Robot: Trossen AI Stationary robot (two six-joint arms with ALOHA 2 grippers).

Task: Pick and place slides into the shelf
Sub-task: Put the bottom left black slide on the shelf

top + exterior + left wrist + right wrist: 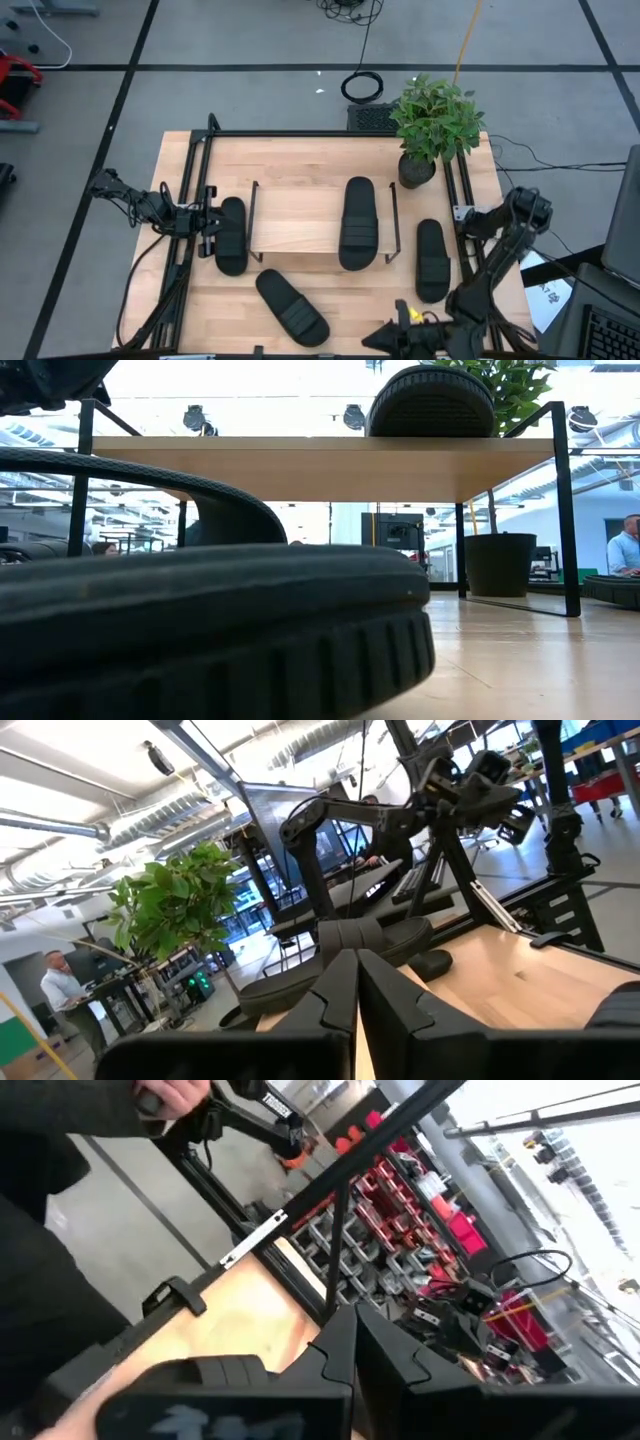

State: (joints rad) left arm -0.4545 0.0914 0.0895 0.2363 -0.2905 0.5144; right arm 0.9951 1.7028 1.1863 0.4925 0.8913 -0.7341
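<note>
At the high view's left, the left gripper (pixel 212 222) is seen with fingers pressed together, just beside a slide (pixel 231 235). At centre, one slide (pixel 357 223) lies on the shelf (pixel 300 215). At lower right, the right gripper (pixel 375 340) is closed, empty.

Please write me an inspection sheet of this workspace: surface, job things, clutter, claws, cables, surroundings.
Surface: wooden table.
Job things: one slide lies on the shelf; three lie on the table: left slide, front slide, right slide.
Clutter: potted plant at the table's back right corner.
Claws: left claw shut, beside the left slide; right claw shut, at the front edge.
Cables: coil on the floor.
Surroundings: person behind.
</note>
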